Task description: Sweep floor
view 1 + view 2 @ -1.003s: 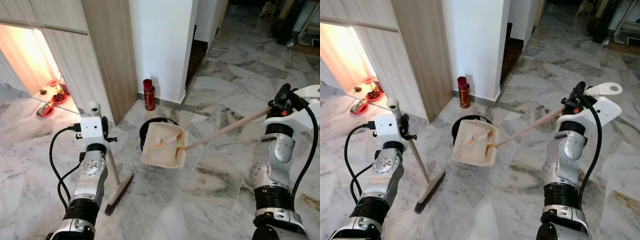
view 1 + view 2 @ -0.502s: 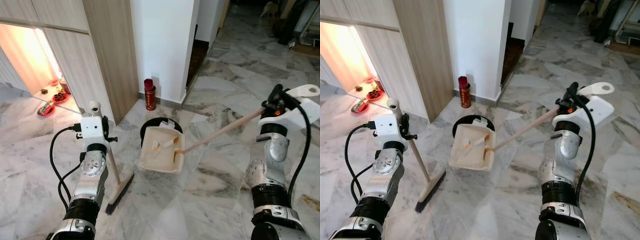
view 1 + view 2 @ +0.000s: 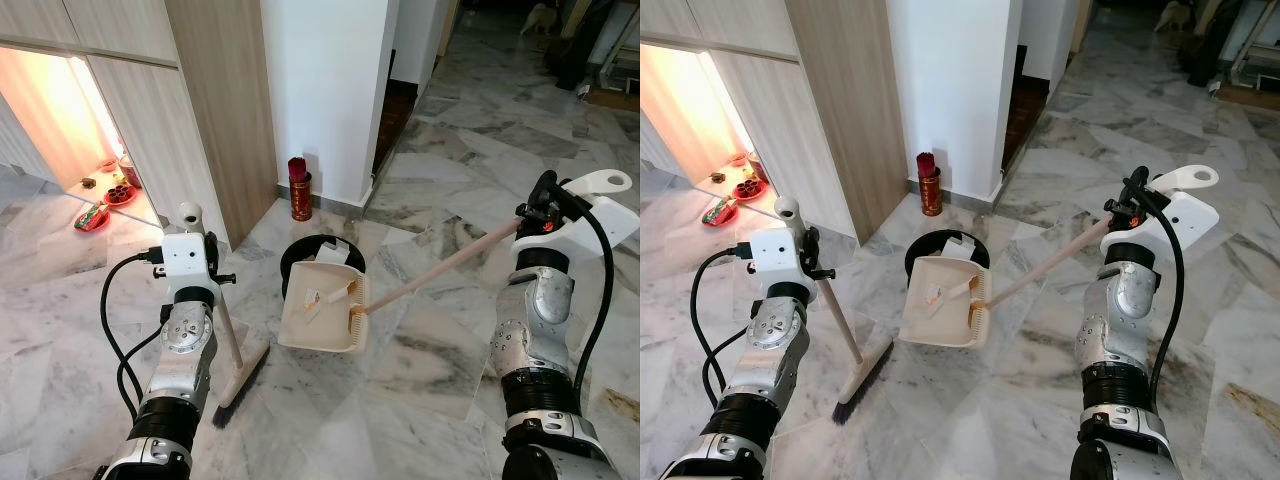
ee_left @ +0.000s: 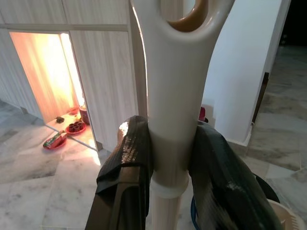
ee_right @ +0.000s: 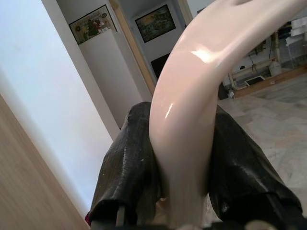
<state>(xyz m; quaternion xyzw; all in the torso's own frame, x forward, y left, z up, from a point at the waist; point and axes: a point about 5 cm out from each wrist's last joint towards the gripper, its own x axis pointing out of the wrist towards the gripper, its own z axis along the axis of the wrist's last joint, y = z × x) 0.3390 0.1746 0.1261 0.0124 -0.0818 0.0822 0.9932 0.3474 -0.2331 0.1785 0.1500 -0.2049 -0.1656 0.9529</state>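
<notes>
My right gripper [image 5: 182, 191] is shut on the long handle [image 3: 440, 262] of a cream dustpan [image 3: 322, 312]. The pan hangs tilted over a round black bin [image 3: 322, 256] on the marble floor, with bits of orange and white litter [image 3: 312, 296] inside it. My left gripper [image 4: 169, 158] is shut on the top of a cream broom handle [image 3: 222, 320]. The broom stands almost upright at my left, its dark brush head [image 3: 240, 385] resting on the floor.
A wood-panelled cabinet wall [image 3: 200, 110] and a white pillar [image 3: 325, 90] stand ahead. A red cylinder [image 3: 299, 190] sits at the pillar's foot. A lit alcove [image 3: 100, 180] with red dishes lies to the left. Open marble floor [image 3: 420, 350] spreads right.
The dustpan has shifted only slightly over the bin as my right arm moved a little inward. The broom has stayed put.
</notes>
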